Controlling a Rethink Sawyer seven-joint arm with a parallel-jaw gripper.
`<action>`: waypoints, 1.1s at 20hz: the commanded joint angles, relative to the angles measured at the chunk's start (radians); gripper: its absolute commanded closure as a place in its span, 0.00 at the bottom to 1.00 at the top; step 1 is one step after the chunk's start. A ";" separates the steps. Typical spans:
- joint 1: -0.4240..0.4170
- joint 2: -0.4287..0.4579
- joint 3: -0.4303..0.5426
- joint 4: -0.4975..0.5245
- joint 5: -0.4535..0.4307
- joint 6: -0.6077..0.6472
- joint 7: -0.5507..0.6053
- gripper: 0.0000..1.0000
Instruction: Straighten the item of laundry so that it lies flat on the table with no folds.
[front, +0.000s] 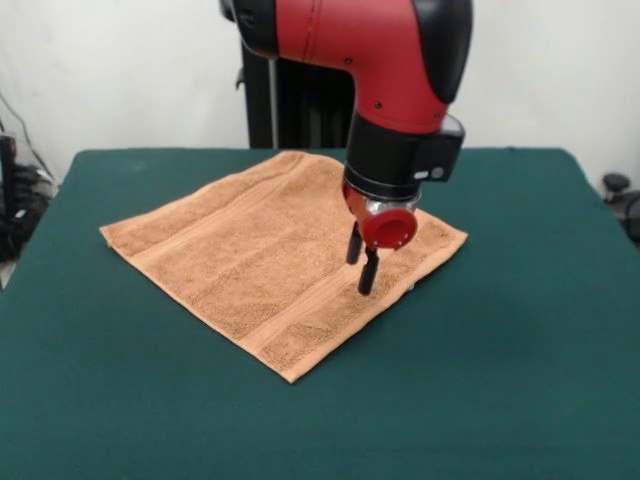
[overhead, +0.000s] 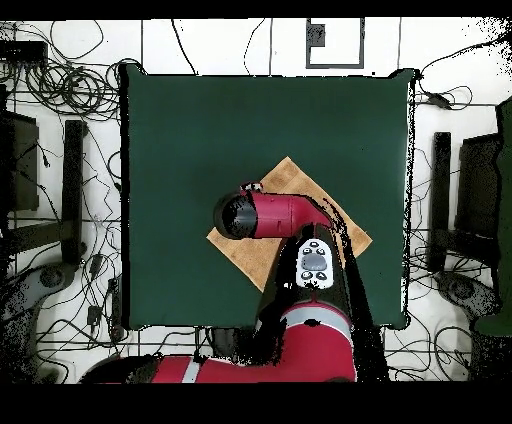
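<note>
The item of laundry (front: 262, 250) is an orange-tan towel spread as a diamond on the green table (front: 500, 350), with no folds showing. A woven band runs near its front hem. My gripper (front: 361, 260) hangs over the towel's right part, near the right corner. Its two black fingers (front: 368, 272) stand slightly apart, open and holding nothing. The tips are close above the cloth; I cannot tell whether they touch it. In the overhead view the arm (overhead: 262, 215) covers the middle of the towel (overhead: 290, 185) and hides the gripper.
Green table (overhead: 200, 130) surrounds the towel on all sides. Cables and stands (overhead: 60, 90) lie on the floor around the table. The robot's pedestal (front: 290, 100) rises behind the far edge.
</note>
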 joint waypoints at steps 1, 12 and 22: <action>-0.006 0.052 0.075 -0.027 -0.032 0.095 -0.112 0.00; -0.166 0.058 0.313 -0.127 -0.355 0.114 -0.653 0.00; -0.230 0.071 0.408 -0.164 -0.502 0.122 -0.767 0.00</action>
